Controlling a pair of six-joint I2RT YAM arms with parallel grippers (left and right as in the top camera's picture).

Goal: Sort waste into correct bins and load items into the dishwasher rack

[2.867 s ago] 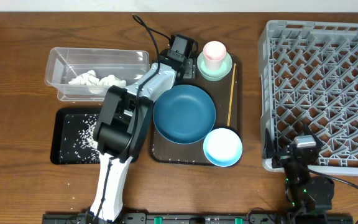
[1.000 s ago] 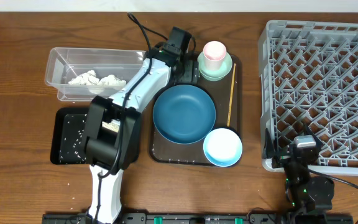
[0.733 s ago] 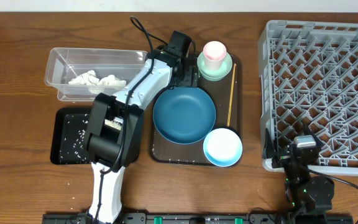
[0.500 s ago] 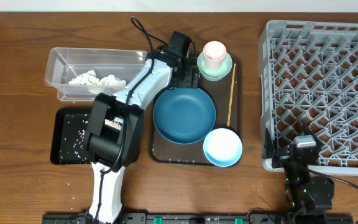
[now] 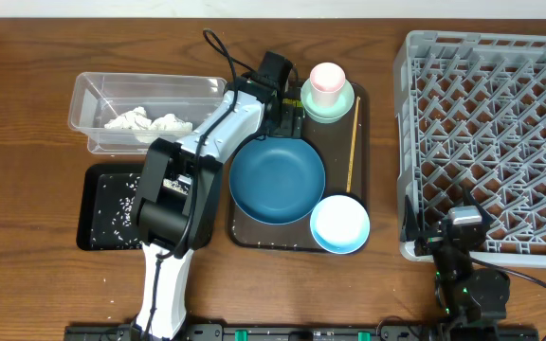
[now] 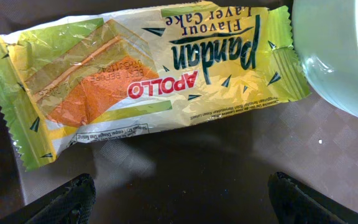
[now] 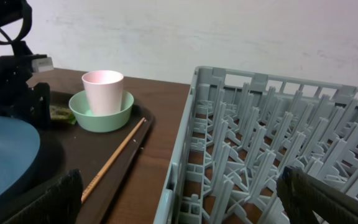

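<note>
The green-and-yellow printed wrapper [image 6: 142,74] lies flat on the brown serving tray [image 5: 254,232], beside the mint green dish [image 5: 328,102]. My left gripper [image 6: 182,186] hovers open just over it, fingers apart and holding nothing; overhead it [image 5: 285,112] is between the dish and the dark blue bowl [image 5: 278,176]. The pink cup [image 5: 326,80] stands in the mint dish. A light blue bowl [image 5: 339,224] and a wooden stick [image 5: 353,142] share the tray. My right gripper [image 7: 179,186] is open and empty at the near left corner of the grey dishwasher rack [image 5: 491,133].
The clear tub [image 5: 98,95] at the back left holds tissue wads [image 5: 150,121]. In front of it the black tray [image 5: 98,204] holds scattered rice grains [image 5: 121,204]. The left arm's cable loops behind the serving tray.
The left arm's elbow swung away from the black tray, and the gripper shifted over the wrapper beside the mint dish. The dark blue bowl shifted slightly left. The right arm stayed still.
</note>
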